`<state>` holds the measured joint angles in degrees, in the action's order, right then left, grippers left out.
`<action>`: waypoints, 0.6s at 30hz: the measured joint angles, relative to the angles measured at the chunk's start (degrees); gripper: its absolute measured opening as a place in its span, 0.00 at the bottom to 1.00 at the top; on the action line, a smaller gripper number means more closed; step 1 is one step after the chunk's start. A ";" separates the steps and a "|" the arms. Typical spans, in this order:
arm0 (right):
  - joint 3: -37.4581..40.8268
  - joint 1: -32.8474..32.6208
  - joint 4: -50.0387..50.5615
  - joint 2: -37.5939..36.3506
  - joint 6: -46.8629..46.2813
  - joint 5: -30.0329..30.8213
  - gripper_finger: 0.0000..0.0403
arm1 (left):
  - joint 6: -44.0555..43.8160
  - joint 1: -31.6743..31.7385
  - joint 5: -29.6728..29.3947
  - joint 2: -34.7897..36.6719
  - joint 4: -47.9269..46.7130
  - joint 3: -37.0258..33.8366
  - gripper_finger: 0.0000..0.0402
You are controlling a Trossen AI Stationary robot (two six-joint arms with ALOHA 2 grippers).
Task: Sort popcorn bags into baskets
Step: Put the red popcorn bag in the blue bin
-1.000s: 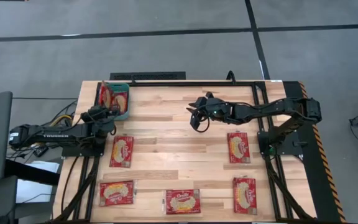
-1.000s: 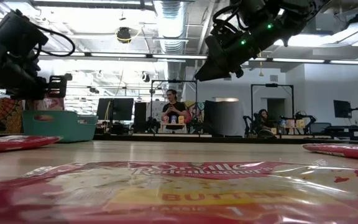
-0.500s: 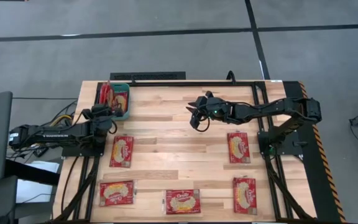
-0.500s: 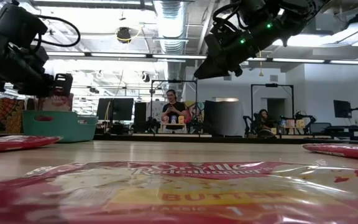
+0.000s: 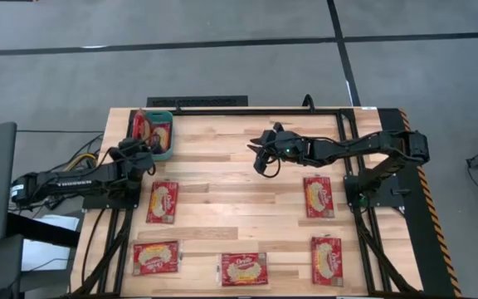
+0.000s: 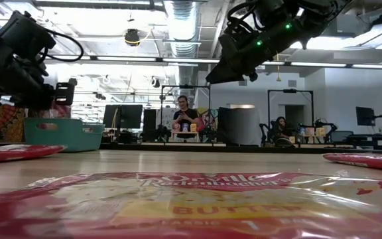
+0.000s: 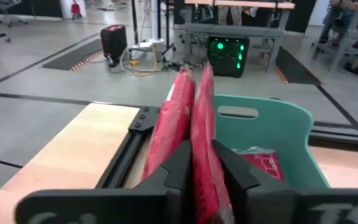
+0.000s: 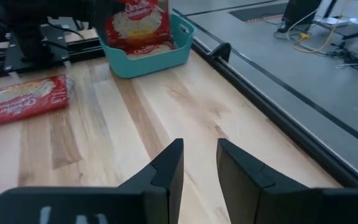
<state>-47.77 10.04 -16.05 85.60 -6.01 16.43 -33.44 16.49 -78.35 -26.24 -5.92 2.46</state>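
One popcorn bag (image 7: pixel 201 146) upright between left gripper (image 7: pixel 201 171) fingers (over basket (image 7: pixel 272 134))

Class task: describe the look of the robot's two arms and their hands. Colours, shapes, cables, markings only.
Both arms are dark, slim and jointed. The left arm carries white lettering along its side and loose cables near its base. The right arm shows small green lights near its wrist. Each hand, left hand and right hand, ends in two flat, dark, angular fingers.
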 joint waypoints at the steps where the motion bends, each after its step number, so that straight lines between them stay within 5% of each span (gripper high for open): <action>1: 0.00 0.00 0.00 0.00 -0.01 0.00 0.29 | 0.20 0.10 0.54 -0.02 0.05 0.00 0.10; 10: 0.00 -0.24 0.12 0.00 -0.22 0.00 0.31 | 5.96 1.14 -0.29 0.00 3.25 0.00 0.36; 18: -0.06 -1.05 2.11 -0.02 -5.56 0.35 0.32 | 35.03 1.14 -0.27 0.00 26.44 0.00 0.46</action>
<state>-47.83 8.99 -13.94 85.58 -11.57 16.77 1.59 17.63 -78.62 -26.24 20.52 2.46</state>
